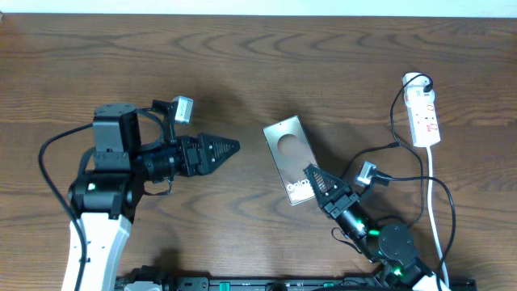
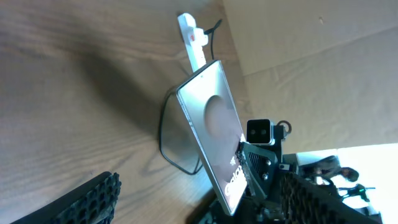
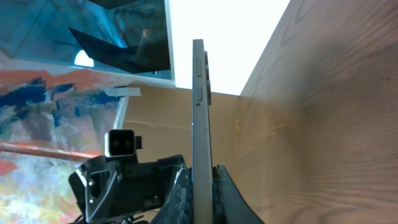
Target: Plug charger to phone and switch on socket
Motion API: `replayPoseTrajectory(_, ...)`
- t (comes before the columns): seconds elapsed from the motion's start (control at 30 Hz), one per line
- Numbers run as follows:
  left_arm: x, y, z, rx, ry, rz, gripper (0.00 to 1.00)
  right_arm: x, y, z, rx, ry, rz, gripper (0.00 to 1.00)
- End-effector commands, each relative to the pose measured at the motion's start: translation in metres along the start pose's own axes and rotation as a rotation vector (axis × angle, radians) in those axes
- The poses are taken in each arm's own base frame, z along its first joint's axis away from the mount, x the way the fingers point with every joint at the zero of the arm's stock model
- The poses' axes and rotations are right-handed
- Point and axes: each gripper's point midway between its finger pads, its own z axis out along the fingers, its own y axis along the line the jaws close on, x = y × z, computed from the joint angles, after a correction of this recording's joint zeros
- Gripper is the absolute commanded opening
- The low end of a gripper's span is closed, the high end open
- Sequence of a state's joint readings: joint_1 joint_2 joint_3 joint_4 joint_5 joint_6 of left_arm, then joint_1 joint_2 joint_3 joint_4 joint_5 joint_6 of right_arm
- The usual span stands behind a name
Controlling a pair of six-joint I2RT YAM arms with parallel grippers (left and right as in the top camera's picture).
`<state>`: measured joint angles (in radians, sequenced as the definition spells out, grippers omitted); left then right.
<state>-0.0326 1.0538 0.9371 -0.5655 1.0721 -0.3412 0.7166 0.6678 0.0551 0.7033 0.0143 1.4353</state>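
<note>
Holding: right gripper [image 1: 317, 179] pinches phone [image 1: 284, 145] by its lettered end, with a finger pressed flat on each face. The right wrist view shows the slab edge-on between them.
Free tool: left gripper [image 1: 234, 147] is spread and empty, pointing at the phone.
Phone position: projects straight out beyond the right fingers. It is directly ahead of the left fingers, near but apart, with its marked face turned toward them. It appears tilted; it is well clear of the table [image 1: 242, 48].
Charger: thin black cable [image 2: 160, 132] loops on the table behind the phone as the left gripper faces it, out of its reach line. No tool touches it. The plug tip cannot be picked out with certainty.
Socket: white strip [image 1: 424, 113] lies well beyond the phone from the left gripper, off to the side of the right arm. Switch state is not readable.
Step in hand: judged as presenting and steadying the phone. Plugging has not begun and the socket is untouched.
Next move: probably the left gripper must move up to the phone and close on it, to take it over from the right gripper. The right grip must let go as the left gripper takes the phone.
</note>
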Motion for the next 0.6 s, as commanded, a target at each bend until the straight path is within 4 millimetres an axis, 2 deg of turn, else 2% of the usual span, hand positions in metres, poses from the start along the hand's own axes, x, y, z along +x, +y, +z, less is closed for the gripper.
replayPoseTrajectory(0.0,-0.005,0.009,0.007,0.008,0.018,-0.117,0.83,-0.003,0.01,0.007,-0.04,-0.012,0.007,0.01)
replayPoseTrajectory(0.2,-0.019,0.023,0.02,0.021,0.019,-0.165,0.83,-0.002,0.006,0.016,-0.048,-0.012,0.008,0.01)
replayPoseTrajectory(0.33,-0.024,0.02,0.032,0.074,0.04,-0.145,0.83,-0.004,0.008,0.02,-0.07,-0.022,0.008,0.01)
replayPoseTrajectory(0.57,-0.019,0.011,0.054,0.112,0.092,-0.106,0.82,-0.006,0.009,0.029,-0.09,-0.037,0.01,0.01)
